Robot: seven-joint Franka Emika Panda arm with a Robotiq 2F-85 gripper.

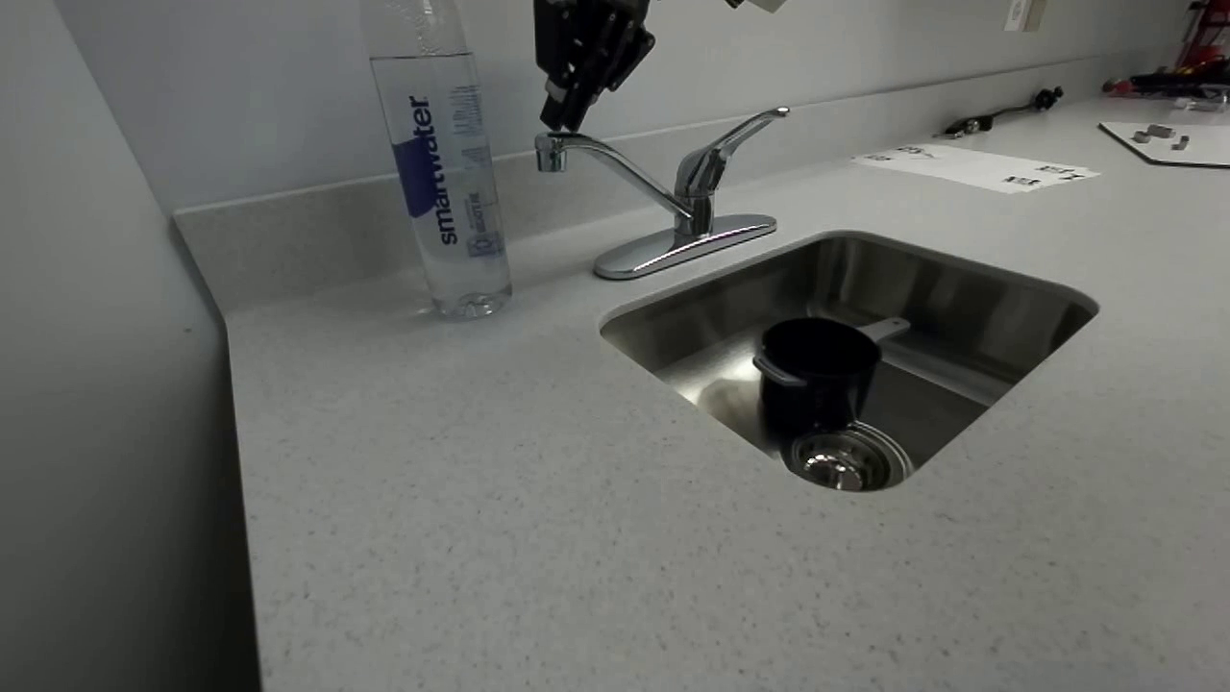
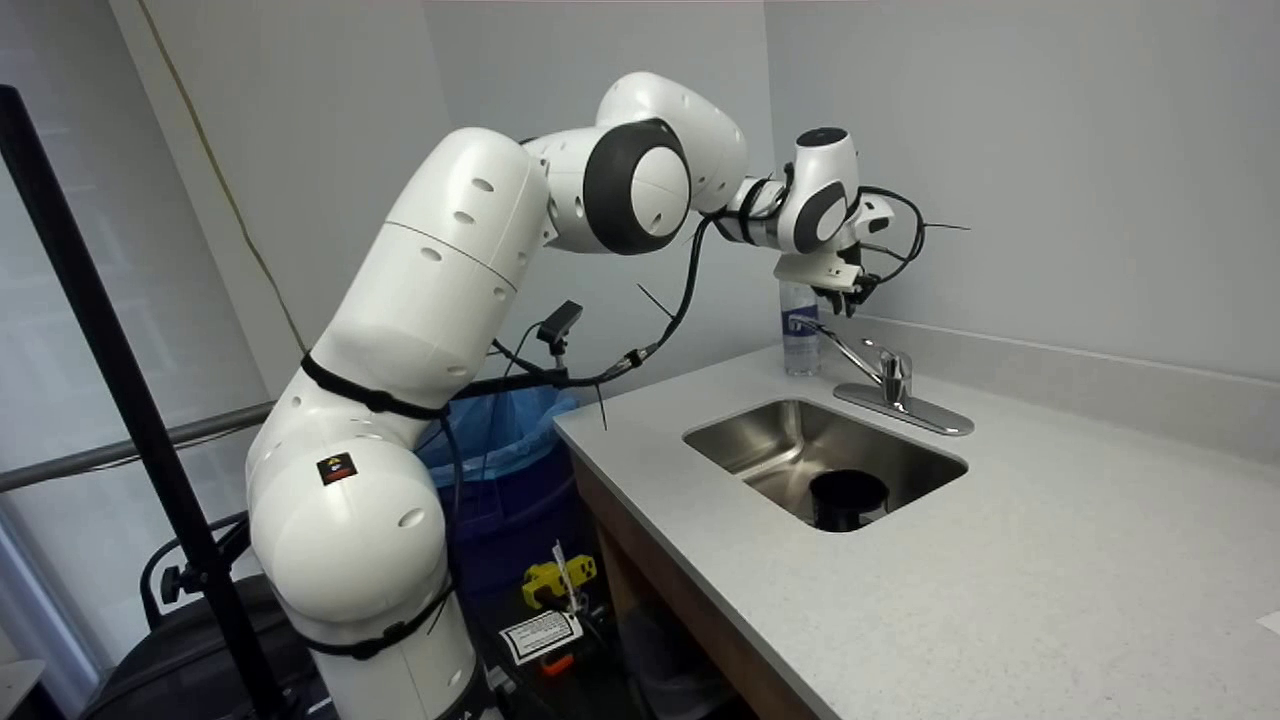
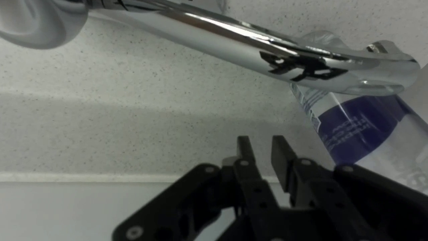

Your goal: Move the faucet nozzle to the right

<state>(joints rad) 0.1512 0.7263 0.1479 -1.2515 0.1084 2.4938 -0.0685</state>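
The faucet nozzle (image 1: 629,175) is a slim, shiny metal spout on a chrome faucet with an oval base plate (image 1: 642,255). In this exterior view its downturned tip points left, towards a bottle. It also shows in an exterior view (image 2: 848,350) and crosses the top of the wrist view (image 3: 227,42), its tip at the right. The lever handle (image 1: 735,144) angles up from the faucet body. My gripper (image 1: 562,123) is just above the nozzle's tip end in the exterior views. In the wrist view its fingers (image 3: 260,138) are slightly apart with nothing between them, and the nozzle lies beyond them.
A clear water bottle (image 1: 452,192) stands near the nozzle's tip, beside the backsplash (image 1: 307,226). The steel sink (image 1: 961,279) lies in front of the faucet and holds a dark pot (image 1: 817,394). The wall rises close behind the gripper. A paper sheet (image 1: 971,171) lies farther along the counter.
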